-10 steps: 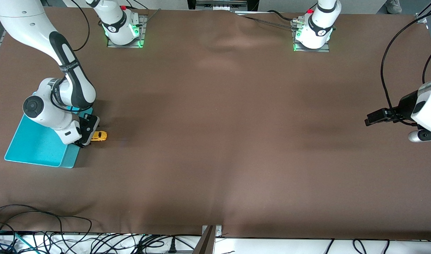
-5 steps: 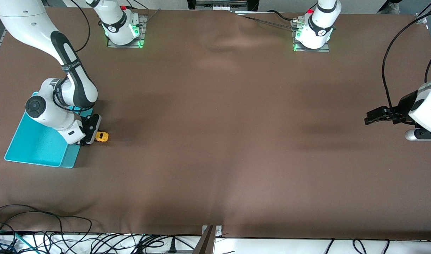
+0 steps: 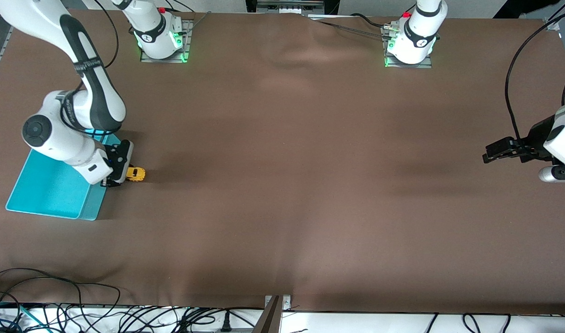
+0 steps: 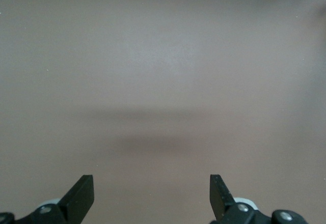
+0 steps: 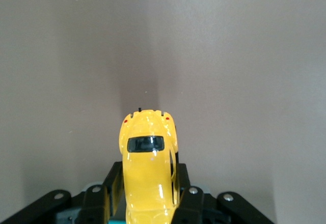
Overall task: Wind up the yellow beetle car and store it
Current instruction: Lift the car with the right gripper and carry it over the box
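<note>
Gripping the small yellow beetle-shaped toy car (image 3: 136,174) by its flanks, the right gripper (image 3: 123,175) is seen at the right arm's end of the table, just beside the shallow turquoise rectangular bin (image 3: 51,189). In the right wrist view the rounded glossy body of the yellow beetle car (image 5: 148,165) is clamped between the two black fingers (image 5: 189,203), with its dark window facing up and one end projecting out from the jaws over the brown cloth. Whether the wheels touch the cloth cannot be told. In the front view the car is shown next to the bin's wall that faces the middle of the table, outside the bin, with only its free end visible past the black fingers. The bin is partly covered by the white wrist of the right arm.

The left gripper (image 3: 495,153) is held in the air over the brown cloth-covered table (image 3: 291,185) at the left arm's end, where that arm waits. In the left wrist view its two black fingertips (image 4: 81,193) are spread wide apart, nothing is held between them, and only bare brown cloth with a soft shadow is seen below.

Black cables (image 3: 56,305) are strewn along the table edge nearest the front camera.
</note>
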